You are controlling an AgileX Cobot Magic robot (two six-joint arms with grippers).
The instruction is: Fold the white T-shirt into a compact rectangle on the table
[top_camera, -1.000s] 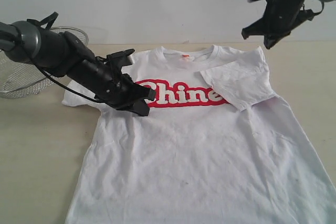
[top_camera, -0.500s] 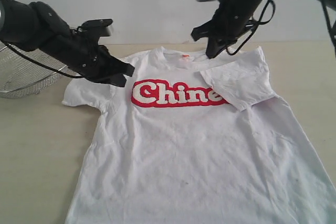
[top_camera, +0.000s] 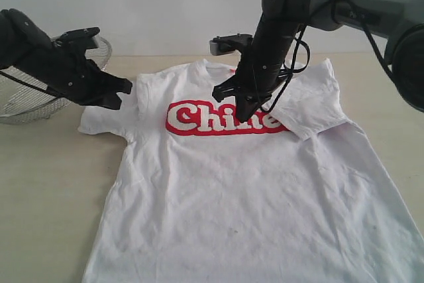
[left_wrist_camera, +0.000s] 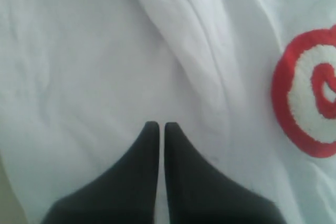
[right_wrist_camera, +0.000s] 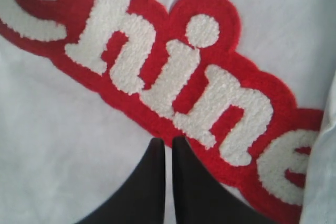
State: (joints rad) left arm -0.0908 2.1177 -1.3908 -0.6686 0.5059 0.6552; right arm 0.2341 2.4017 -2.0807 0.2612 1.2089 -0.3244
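The wide pale beige wood-grain table [top_camera: 40, 183] carries 2 things: a white cotton T-shirt with a red lettered chest band [top_camera: 252, 190], spread front-up (collar at 12 o'clock, 1 sleeve folded inward), and a round silver wire-mesh basket [top_camera: 26, 101] at 10 o'clock.

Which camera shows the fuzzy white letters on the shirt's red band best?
The right wrist view: the red band of fuzzy white letters fills it, close and sharp. The exterior view shows it small, with the right arm covering part. The left wrist view catches only one curved end.
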